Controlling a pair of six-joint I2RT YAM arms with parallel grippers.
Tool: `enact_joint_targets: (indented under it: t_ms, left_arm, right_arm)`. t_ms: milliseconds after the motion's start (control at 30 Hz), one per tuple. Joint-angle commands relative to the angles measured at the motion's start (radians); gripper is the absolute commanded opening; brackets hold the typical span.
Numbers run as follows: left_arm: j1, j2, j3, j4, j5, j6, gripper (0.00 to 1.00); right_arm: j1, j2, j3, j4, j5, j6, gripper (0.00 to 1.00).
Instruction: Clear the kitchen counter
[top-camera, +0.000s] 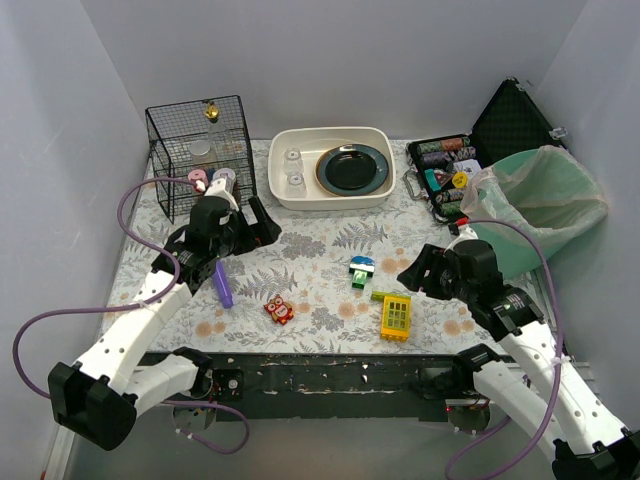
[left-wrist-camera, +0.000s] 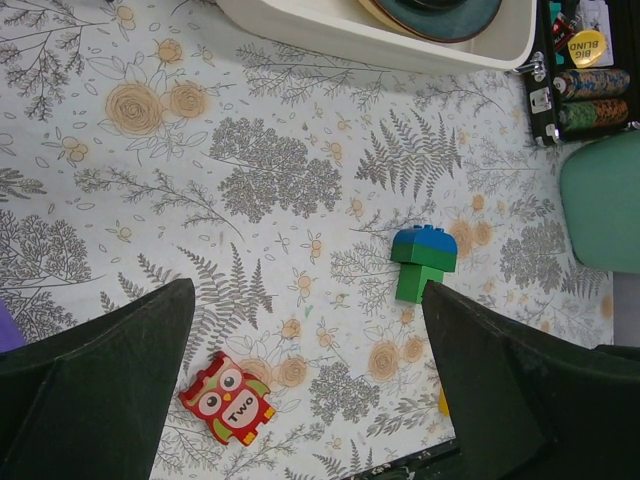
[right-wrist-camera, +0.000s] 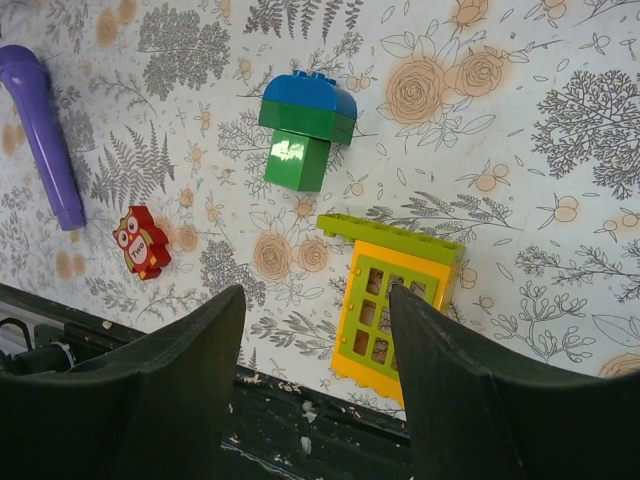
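The left gripper has its fingers spread wide, w/ nothing btwn them. It hangs over the left part of the kitchen counter, tips facing right. In the left wrist view a red owl block w/ "Two" on its tummy lies on the cloth below. A green-and-blue block lies a bit further right. A purple stick lies on the cloth just beside that arm, on the near side.

The right gripper has its fingers apart too & holds nothing. It hangs over the near right part of the counter, tips facing left. A yellow window block w/ a green strip on top lies right by its tips. No finger touches it.

The counter is a big flat top w/ a white cloth, grey ferns & beige flowers. It fills the middle of the top view & has a dark scuffed near edge. All 4 toys lie on its near half.

At the far side sits a white basin w/ a dark plate & 2 clear glasses in it. Far left stands a black wire basket. Far right lies an open black case full of chips. A green bag bin stands just beside the case, at the right.
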Motion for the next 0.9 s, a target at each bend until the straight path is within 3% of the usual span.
enact_joint_targets:
  t_ms: [0, 867]
  left_arm:
    - [0.000, -0.013, -0.013, 0.016, -0.036, -0.001, 0.98]
    - [0.000, -0.047, -0.057, 0.051, -0.106, -0.027, 0.98]
  right_arm:
    - [-0.003, -0.024, -0.020, 0.046, 0.013, 0.016, 0.68]
    - [-0.002, -0.082, -0.100, 0.133, 0.064, 0.019, 0.69]
